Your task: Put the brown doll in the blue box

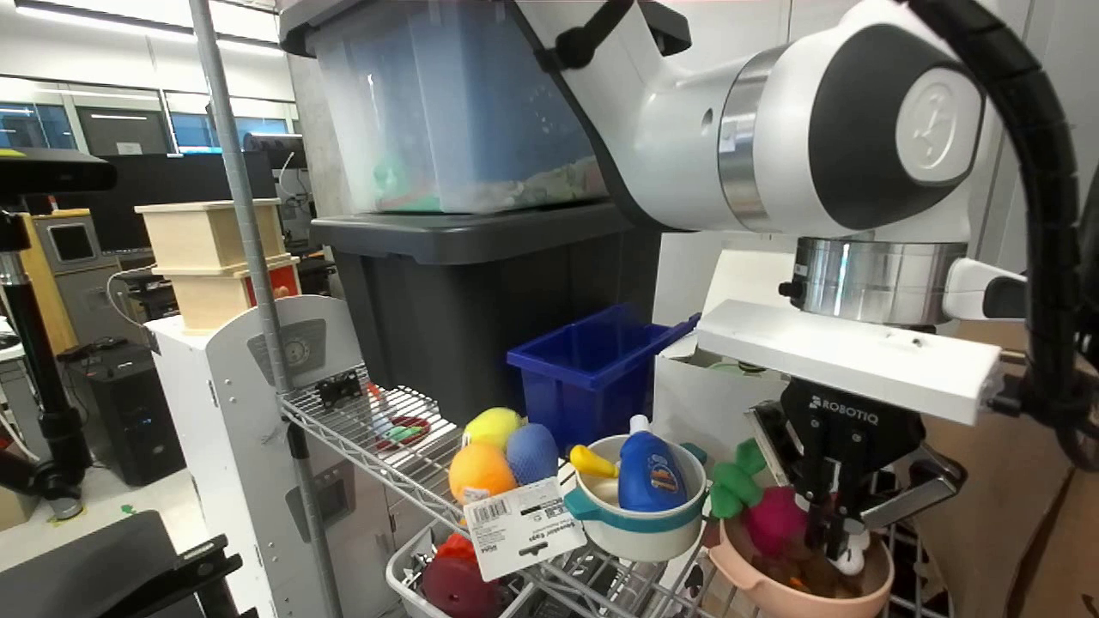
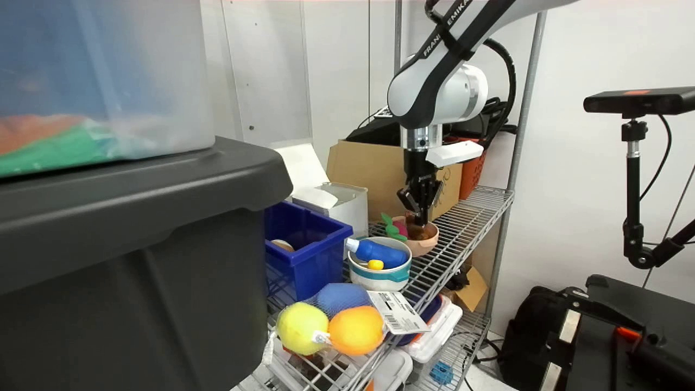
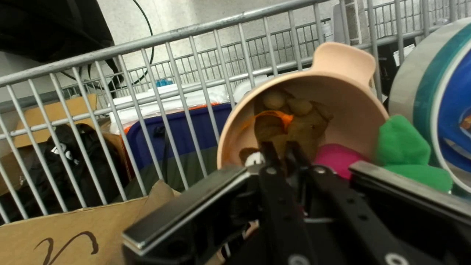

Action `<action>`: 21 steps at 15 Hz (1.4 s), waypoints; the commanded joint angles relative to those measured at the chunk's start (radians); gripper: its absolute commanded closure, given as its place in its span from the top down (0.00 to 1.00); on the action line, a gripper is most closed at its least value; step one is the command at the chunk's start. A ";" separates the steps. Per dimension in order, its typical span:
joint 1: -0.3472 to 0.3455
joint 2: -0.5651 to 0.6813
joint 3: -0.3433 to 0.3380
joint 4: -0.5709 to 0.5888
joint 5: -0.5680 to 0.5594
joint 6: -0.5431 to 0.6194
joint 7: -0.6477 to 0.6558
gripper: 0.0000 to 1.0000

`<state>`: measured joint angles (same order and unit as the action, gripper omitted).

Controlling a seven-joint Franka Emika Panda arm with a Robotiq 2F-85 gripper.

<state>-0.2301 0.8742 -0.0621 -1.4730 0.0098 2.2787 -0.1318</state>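
The brown doll shows its white patch and a dark brown ear beside my fingertips in the wrist view. It is in the peach bowl, and its white part also shows in an exterior view. My gripper points down into the bowl, its fingers nearly together with brown material between them. The fingers hide much of the doll. The gripper also shows in both exterior views. The blue box stands across the shelf, beside the dark tote; it also shows in an exterior view.
A lighter brown plush with an orange band and a magenta plush share the bowl. A white-teal pot with a blue bottle stands between bowl and blue box. White box, cardboard box and dark tote stand near.
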 commanded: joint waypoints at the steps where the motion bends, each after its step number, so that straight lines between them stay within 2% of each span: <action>1: 0.012 0.017 -0.010 0.017 -0.004 0.018 0.013 0.00; 10: 0.012 -0.017 -0.021 0.001 -0.004 0.023 0.031 0.01; 17: 0.005 -0.122 -0.024 -0.065 0.003 0.021 0.027 0.01; 21: 0.005 -0.218 -0.014 -0.140 0.012 0.016 0.015 0.01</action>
<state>-0.2273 0.7581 -0.0821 -1.5195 0.0098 2.2978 -0.1076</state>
